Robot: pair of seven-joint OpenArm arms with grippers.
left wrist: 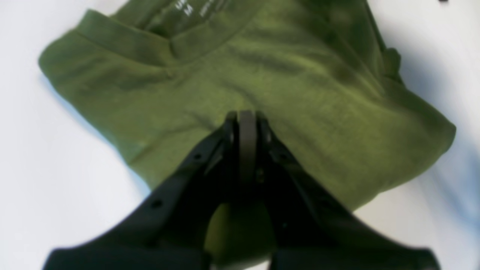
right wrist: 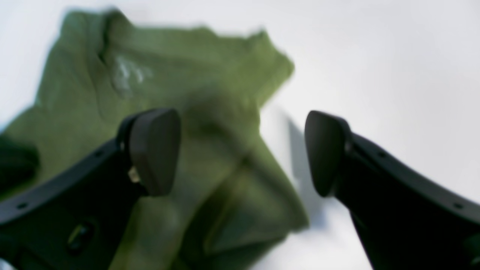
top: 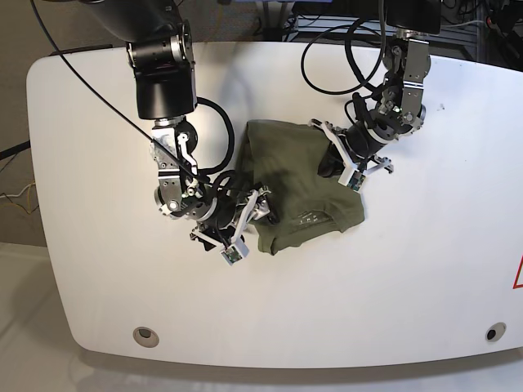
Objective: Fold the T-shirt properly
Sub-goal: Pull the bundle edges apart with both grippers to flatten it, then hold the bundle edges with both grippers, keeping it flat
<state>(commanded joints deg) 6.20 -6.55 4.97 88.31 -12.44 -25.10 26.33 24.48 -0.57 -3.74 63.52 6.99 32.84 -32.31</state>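
We see two arms built of black cylindrical housings, with loose black cables looping along them. Near each wrist sit white bracket pieces beside the black joints. The left gripper (left wrist: 245, 123) and right gripper (right wrist: 242, 152) have matte black fingers dotted with small screw holes and rounded pads (right wrist: 155, 150).

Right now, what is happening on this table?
A two-arm robot is folding a green T-shirt on a white table. The shirt is already a compact bundle, collar showing. The left gripper is shut over the fabric; whether it pinches cloth is unclear. The right gripper is open at the shirt's edge.
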